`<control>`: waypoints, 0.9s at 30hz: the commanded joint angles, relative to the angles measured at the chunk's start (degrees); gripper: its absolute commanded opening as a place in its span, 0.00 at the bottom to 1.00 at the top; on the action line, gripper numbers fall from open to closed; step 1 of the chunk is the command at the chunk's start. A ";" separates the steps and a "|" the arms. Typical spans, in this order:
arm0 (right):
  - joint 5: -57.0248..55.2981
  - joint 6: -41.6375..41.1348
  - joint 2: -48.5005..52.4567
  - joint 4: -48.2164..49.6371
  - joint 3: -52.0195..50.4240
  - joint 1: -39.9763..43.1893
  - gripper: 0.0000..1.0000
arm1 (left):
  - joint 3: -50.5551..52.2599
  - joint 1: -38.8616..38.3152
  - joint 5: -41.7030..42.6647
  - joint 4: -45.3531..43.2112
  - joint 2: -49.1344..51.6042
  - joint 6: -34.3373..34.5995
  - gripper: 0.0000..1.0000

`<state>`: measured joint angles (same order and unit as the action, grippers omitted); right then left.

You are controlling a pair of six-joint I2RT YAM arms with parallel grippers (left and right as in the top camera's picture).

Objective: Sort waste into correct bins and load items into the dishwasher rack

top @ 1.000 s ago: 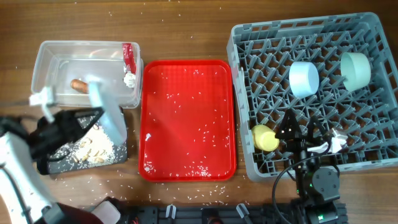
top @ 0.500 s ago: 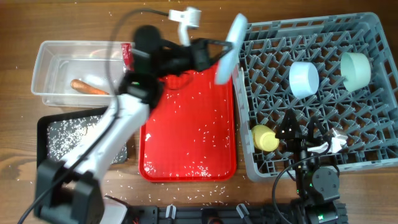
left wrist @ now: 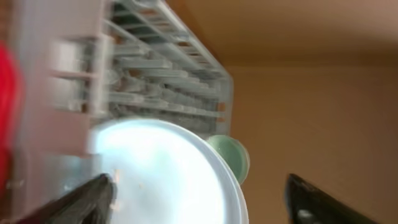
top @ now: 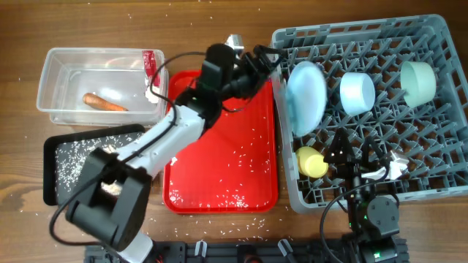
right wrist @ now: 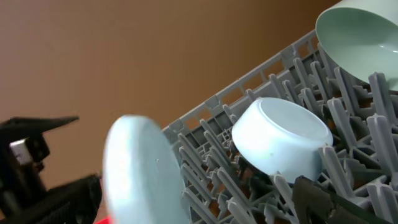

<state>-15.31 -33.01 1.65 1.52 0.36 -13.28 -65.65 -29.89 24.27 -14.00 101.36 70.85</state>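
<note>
Over at the left side of the rack (top: 439, 183), the plate (top: 306, 97) stands on edge among the pegs, just beside the blue bowl (top: 357, 93). The left gripper (top: 272, 64) reaches across the red tray (top: 219, 168) to the plate's upper left rim; the wrist view shows its fingers (left wrist: 93, 196) spread wide, released. The right gripper (top: 344, 155) hangs over the rack beside the yellow cup (top: 313, 162), spread and empty

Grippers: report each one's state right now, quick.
Left gripper: open, fingers spread wide, pale plate in front of it in the rack.
Right gripper: open, holding nothing.
</note>
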 commanded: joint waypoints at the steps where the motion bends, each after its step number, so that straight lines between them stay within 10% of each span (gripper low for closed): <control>1: -0.35 -0.42 -0.31 0.22 -0.07 0.17 1.00 | -0.26 3.45 1.16 11.89 -10.78 -21.97 1.00; 8: -0.35 -0.42 -0.31 0.22 -0.07 0.17 1.00 | -0.26 7.21 -3.93 43.12 -38.45 -59.41 1.00; 15: -0.35 -0.42 -0.31 0.22 -0.07 0.17 1.00 | 0.22 11.17 -28.50 73.57 -63.67 -60.39 1.00; 19: -0.35 -0.42 -0.31 0.22 -0.07 0.17 1.00 | 10.05 13.38 -36.74 66.42 -72.91 -63.78 1.00; 27: -0.35 -0.42 -0.31 0.22 -0.07 0.17 1.00 | 46.71 27.30 -16.50 34.36 -94.33 -64.43 1.00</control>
<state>-15.31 -33.01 1.65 1.54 0.34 -13.28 -27.57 -4.75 -1.28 23.92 13.06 7.55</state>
